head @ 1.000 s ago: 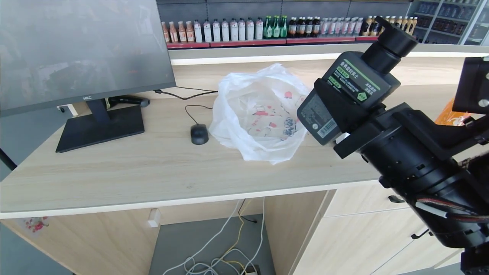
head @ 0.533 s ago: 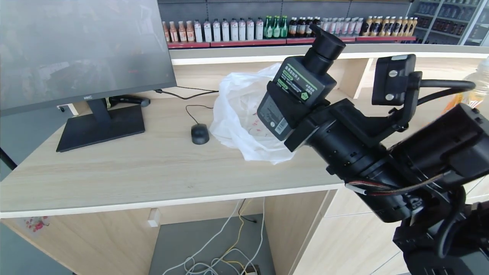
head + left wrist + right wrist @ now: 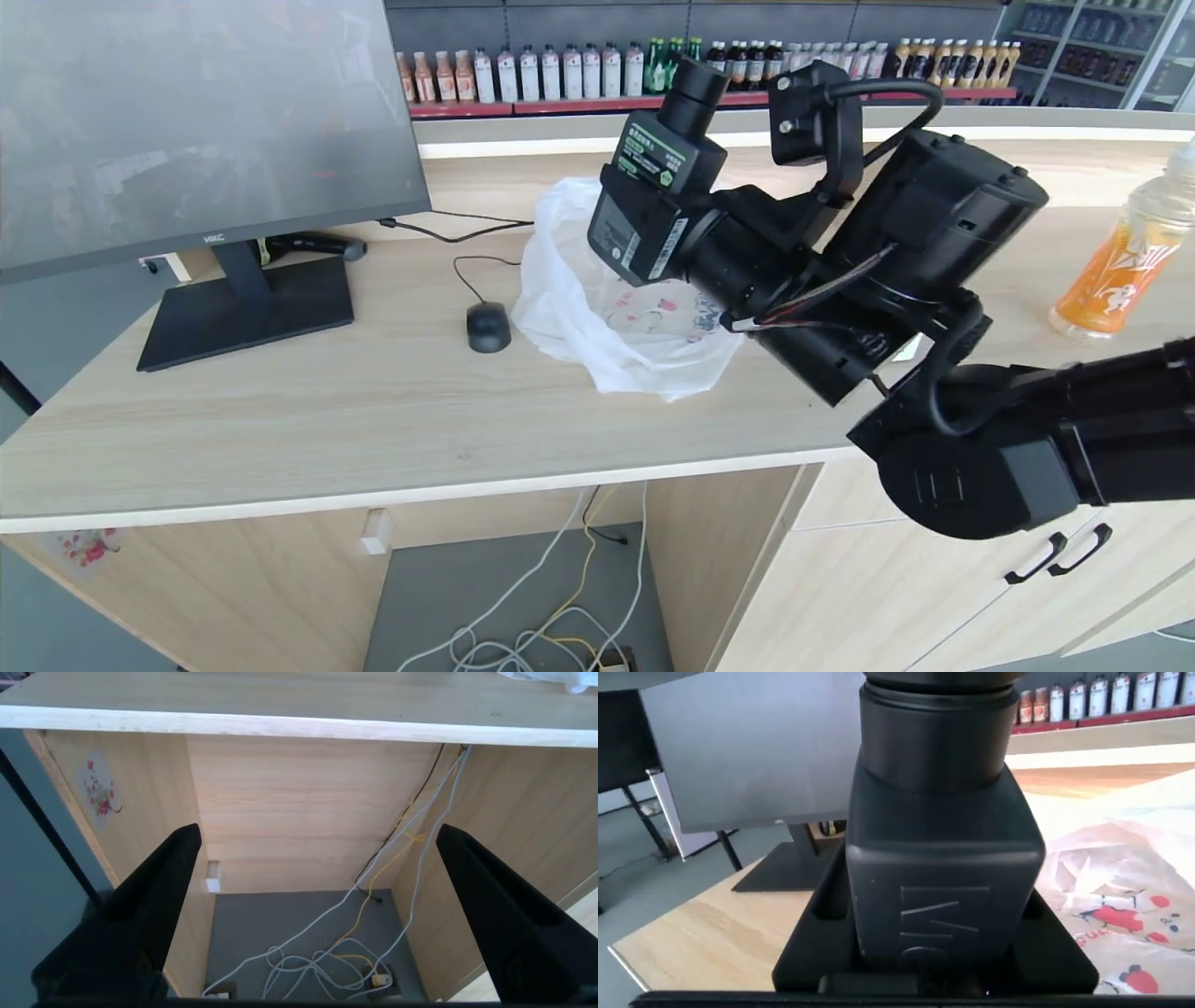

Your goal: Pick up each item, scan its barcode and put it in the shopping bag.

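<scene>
While your right gripper point(image 3: 680, 250) has its jaws clamped on the lower body of the one black bottle point(image 3: 653, 177), that bottle rides tilted. Its long axis runs from the jaws up and away, with the round cap toward the back shelf point(image 3: 653, 98). The barcode label point(image 3: 655, 250) sits on the side turned to the head camera.

Just below the jaws and a little beyond them, you've got the one white shopping bag point(image 3: 616, 327). Its mouth gapes upward and red print shows on it, and the bottle hangs in the air over it.

Left of the jaws and lower, on the counter point(image 3: 373, 401), one black mouse point(image 3: 487, 327) lies just beside the bag. Farther left stands one monitor point(image 3: 205, 121), with one handheld scanner point(image 3: 313, 245) lying behind its base. Well off to the right of the jaws, one orange drink bottle point(image 3: 1120, 261) stands upright on the counter.

Your left gripper point(image 3: 318, 831) hangs low in front of the counter, jaws spread wide and empty. It faces the bay underneath, where loose cables point(image 3: 346, 952) lie.
</scene>
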